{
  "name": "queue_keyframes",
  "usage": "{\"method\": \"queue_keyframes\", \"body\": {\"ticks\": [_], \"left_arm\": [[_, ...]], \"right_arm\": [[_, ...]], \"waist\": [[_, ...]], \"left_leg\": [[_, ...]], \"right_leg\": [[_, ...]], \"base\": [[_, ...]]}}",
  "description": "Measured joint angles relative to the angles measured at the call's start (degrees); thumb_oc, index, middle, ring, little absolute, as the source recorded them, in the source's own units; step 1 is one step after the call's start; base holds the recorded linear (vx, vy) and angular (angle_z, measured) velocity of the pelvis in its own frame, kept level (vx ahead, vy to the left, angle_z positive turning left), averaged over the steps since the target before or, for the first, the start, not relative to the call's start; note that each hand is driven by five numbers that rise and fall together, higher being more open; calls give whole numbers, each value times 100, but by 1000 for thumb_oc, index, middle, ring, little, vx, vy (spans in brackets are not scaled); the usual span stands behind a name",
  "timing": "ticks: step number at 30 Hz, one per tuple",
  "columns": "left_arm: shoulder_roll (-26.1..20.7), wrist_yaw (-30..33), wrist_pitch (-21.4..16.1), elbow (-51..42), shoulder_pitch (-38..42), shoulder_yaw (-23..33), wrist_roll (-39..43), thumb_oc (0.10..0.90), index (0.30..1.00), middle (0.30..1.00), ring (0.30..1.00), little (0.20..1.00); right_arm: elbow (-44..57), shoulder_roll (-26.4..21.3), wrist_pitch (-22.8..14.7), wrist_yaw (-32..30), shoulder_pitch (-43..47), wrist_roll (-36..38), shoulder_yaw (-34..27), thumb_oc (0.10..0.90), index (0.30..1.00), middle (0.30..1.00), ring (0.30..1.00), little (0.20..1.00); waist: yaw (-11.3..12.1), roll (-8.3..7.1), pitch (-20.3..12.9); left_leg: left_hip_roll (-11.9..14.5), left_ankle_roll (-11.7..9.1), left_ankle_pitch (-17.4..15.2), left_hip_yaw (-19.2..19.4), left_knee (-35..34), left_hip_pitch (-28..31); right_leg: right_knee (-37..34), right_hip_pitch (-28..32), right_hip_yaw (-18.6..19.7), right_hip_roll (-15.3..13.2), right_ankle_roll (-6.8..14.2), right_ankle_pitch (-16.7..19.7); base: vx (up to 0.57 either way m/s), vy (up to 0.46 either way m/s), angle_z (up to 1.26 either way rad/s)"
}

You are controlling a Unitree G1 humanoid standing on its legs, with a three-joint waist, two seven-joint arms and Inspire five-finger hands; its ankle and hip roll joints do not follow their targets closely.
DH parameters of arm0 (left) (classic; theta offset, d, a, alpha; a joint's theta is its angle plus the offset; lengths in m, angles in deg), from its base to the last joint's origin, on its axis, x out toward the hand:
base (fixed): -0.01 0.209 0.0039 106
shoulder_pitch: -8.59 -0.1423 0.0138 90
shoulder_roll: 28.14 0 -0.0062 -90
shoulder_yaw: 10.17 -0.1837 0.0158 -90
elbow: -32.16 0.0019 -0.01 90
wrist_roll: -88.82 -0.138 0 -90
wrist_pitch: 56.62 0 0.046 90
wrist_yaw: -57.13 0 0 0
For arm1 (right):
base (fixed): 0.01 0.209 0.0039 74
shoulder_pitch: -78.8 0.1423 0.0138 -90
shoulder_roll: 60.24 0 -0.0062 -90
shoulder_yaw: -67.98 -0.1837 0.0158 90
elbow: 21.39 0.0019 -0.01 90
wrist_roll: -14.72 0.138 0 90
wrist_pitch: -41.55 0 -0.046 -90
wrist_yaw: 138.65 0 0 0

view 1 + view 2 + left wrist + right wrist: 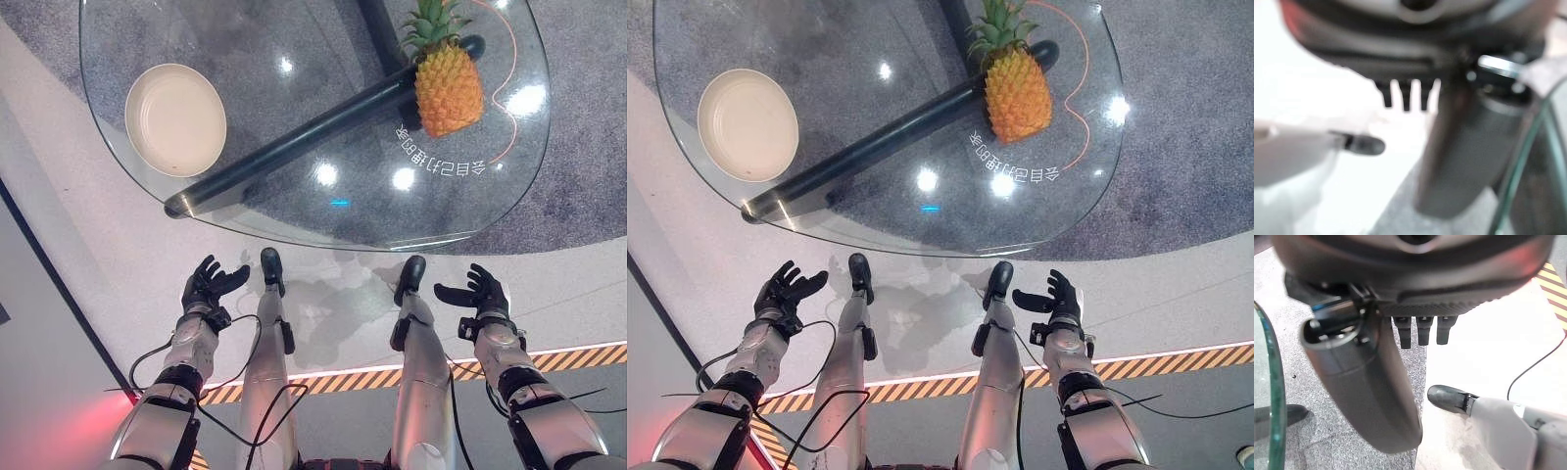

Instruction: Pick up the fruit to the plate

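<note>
Left hand hangs below the near edge of the glass table, off its surface, fingers spread and relaxed, holding nothing. Right hand sits likewise below the table's near edge, on the opposite side, fingers extended and apart, empty; its own wrist view confirms straight fingers with nothing between them and the thumb. The pineapple stands on the table at its far right portion, crown pointing away from the robot, well apart from both hands. The plate, pale and empty, rests on the table's left portion, well apart from the pineapple. A dark cylindrical bar shows through the glass beneath the table, running diagonally between plate and pineapple.
</note>
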Motion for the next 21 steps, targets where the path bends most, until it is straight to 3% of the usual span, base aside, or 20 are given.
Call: {"method": "queue_keyframes", "body": {"ticks": [11,17,21], "left_arm": [[-7,-24,-10,5,1,-24,-77,800,900,900,900,900],[-145,-116,-13,18,-26,-196,-98,800,900,900,900,900],[-185,-117,-148,4,-166,-230,-99,800,900,900,900,900]], "right_arm": [[-18,-80,-90,-487,48,63,-274,800,900,900,900,900],[-240,-569,-104,-1097,53,654,-712,800,900,900,900,900],[163,-958,-323,-1789,81,905,-1092,800,900,900,900,900]], "waist": [[23,-3,2],[32,-5,3],[21,-8,4]], "left_leg": [[-2,-5,-1,-41,12,-50],[0,-6,-1,-140,71,-49],[0,-6,-3,-177,103,-50]], "right_leg": [[23,-22,-38,-2,-10,8],[22,89,-144,-4,-13,3],[26,123,-162,-3,-12,-26]], "base": [[10,-20,1],[18,-58,5],[-1,-10,1]]}}
